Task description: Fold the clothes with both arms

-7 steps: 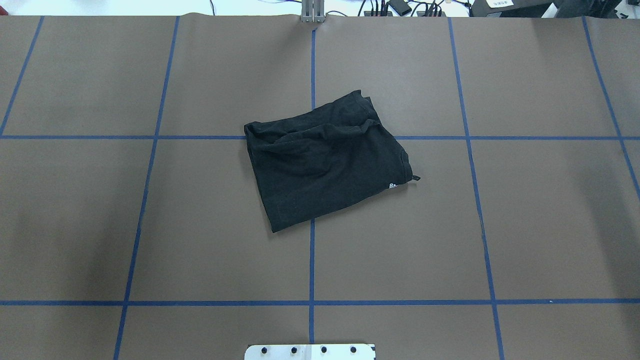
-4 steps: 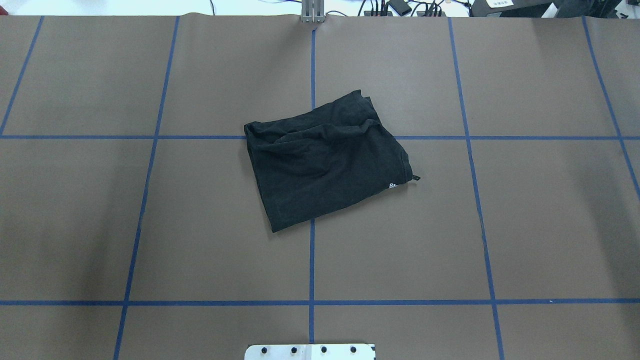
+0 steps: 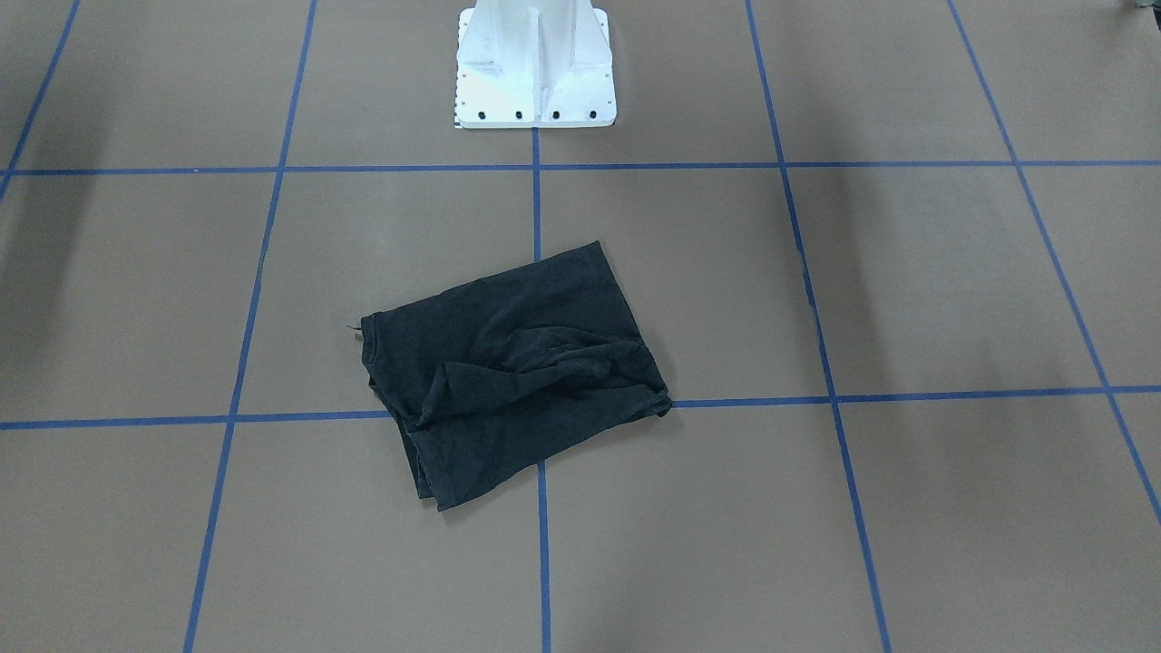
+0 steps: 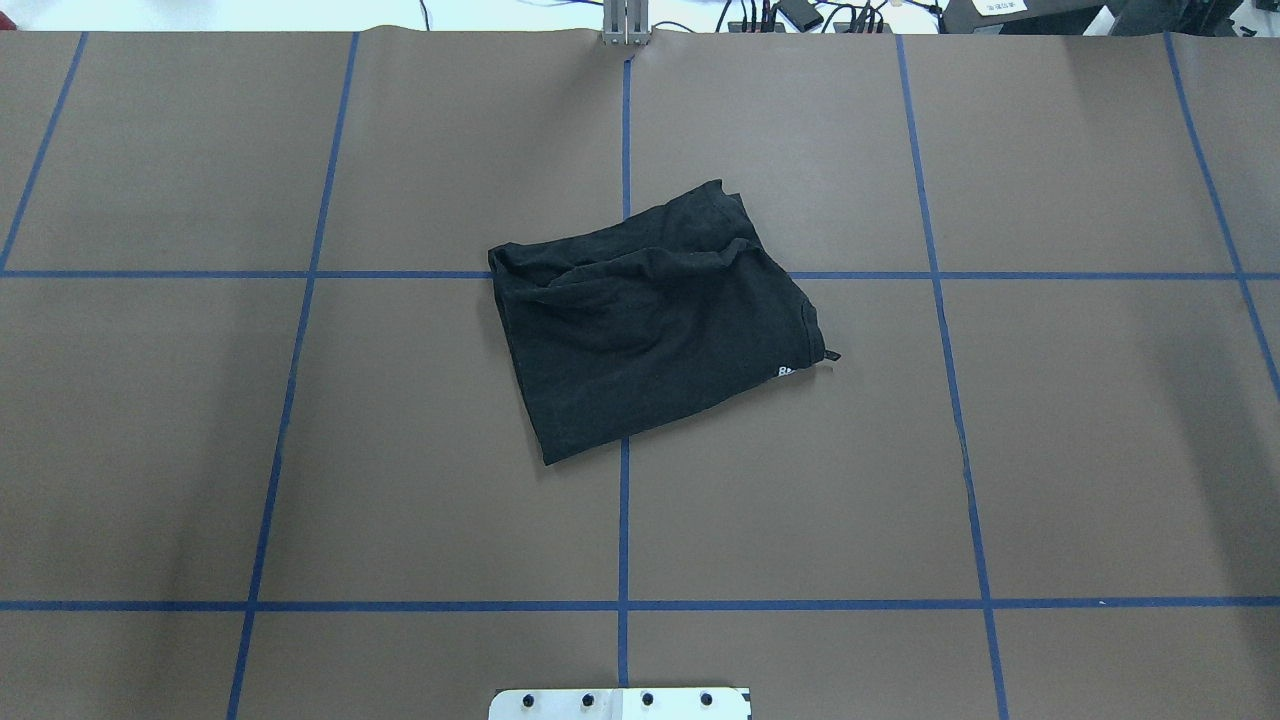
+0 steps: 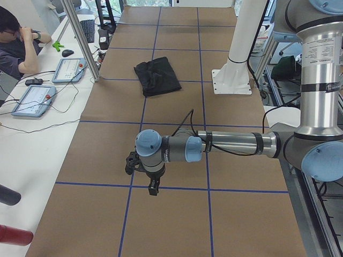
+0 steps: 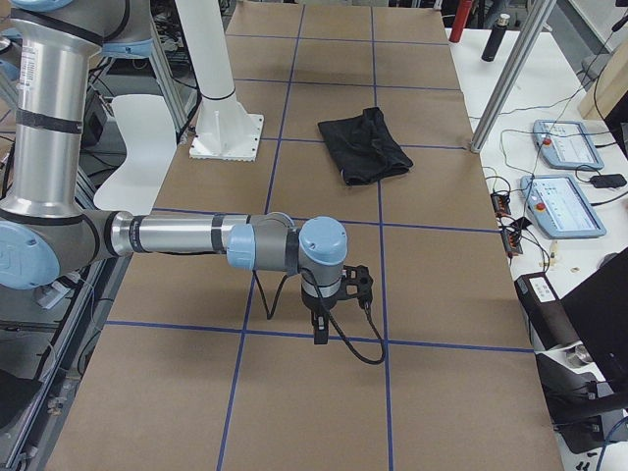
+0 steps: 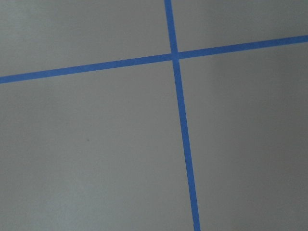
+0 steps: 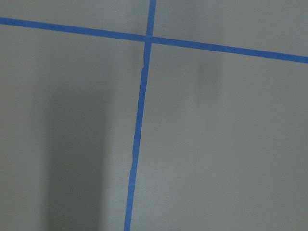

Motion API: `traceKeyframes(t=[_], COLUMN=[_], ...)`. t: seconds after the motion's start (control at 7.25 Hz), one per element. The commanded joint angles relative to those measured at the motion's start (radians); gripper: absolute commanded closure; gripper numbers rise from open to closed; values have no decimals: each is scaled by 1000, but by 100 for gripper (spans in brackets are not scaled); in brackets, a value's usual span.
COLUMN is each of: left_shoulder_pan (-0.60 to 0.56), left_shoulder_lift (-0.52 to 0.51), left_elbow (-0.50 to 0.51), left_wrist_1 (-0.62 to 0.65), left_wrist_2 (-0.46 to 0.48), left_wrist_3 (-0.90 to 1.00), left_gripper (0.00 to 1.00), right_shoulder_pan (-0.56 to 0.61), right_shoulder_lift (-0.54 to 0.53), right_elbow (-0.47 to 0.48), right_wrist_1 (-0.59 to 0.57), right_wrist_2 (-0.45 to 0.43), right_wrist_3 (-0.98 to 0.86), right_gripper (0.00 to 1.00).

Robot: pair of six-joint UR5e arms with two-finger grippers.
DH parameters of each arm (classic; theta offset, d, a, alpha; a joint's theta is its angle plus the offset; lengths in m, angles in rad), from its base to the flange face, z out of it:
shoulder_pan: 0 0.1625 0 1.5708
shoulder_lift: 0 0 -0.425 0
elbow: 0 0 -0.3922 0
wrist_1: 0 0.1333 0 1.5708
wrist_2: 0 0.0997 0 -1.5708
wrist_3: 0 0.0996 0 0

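Standing at the table's left end. Nearest: the silver-grey tubular left arm (image 5: 230, 143) reaches out low, and its black two-finger left gripper (image 5: 153, 190) points down over a blue tape crossing. Nothing hangs from it; fingers spread or pinched, cannot tell from this side. Same note for the black right gripper (image 6: 319, 336) at the opposite end, above its own crossing. Both sit well apart from the garment. Farther along, mid-way down the brown paper-covered table (image 4: 300, 450): the black short-sleeved T-shirt (image 4: 650, 330), lying as a compact, roughly four-sided packet, plain side up, astride the centre tape line. Judgement: folding looks essentially done; at most, smoothing the rumpled ridge along the packet's far edge and squaring it up remain. Long axis runs across the table, slewed so the end on the robot's right lies farther from the robot. A sliver of white print peeks out at that right-hand corner. Collar direction: not visible.
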Motion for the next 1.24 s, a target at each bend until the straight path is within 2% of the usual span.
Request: traceKeyframes(t=[0.0,0.14,0.28,0.55,0.69,0.97,1.1], left_shoulder_pan=[-21,-20,-17,-15,-19,-20,-17], left_shoulder_lift=[5,-3,-8,5,11,5,5], left_elbow=[-36,-52,-55,-69,-69,-72,-75], left_wrist_1=[41,40,36,34,33,36,36], left_wrist_2=[57,144,178,168,145,-8,-9], left_wrist_3=[56,55,52,60,61,57,58], left_gripper=[0,0,0,0,0,0,0], right_shoulder_pan=[0,0,0,0,0,0,0], right_shoulder_lift=[0,0,0,0,0,0,0], right_elbow=[7,5,7,7,7,7,7], right_wrist_1=[0,0,0,0,0,-2,-2], right_wrist_2=[3,10,17,27,29,29,29], right_wrist_3=[1,1,1,3,3,3,3], right_gripper=[0,0,0,0,0,0,0])
